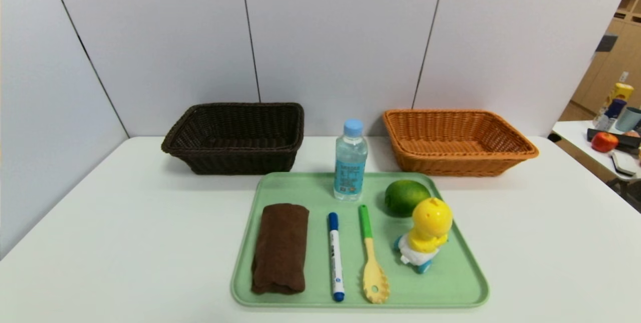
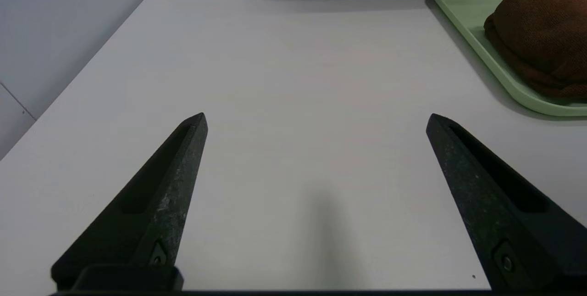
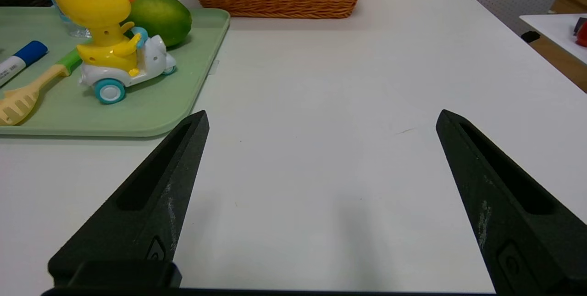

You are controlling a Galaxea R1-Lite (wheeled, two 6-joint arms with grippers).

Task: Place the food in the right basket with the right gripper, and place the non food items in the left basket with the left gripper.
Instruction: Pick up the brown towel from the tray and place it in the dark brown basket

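Note:
On the green tray (image 1: 450, 268) lie a folded brown towel (image 1: 280, 248), a blue-capped marker (image 1: 335, 255), a yellow slotted spoon with green handle (image 1: 371, 258), a yellow duck toy (image 1: 425, 235), a green lime (image 1: 405, 197) and an upright water bottle (image 1: 350, 160). The dark brown left basket (image 1: 235, 137) and the orange right basket (image 1: 455, 140) stand behind the tray, both with nothing inside. Neither arm shows in the head view. My left gripper (image 2: 316, 117) is open over bare table left of the tray. My right gripper (image 3: 321, 114) is open over bare table right of the tray.
White wall panels close off the back and left of the white table (image 1: 125, 223). A second table (image 1: 596, 157) with an apple and containers stands at the far right. The towel (image 2: 536, 34) and the duck toy (image 3: 107, 34) show in the wrist views.

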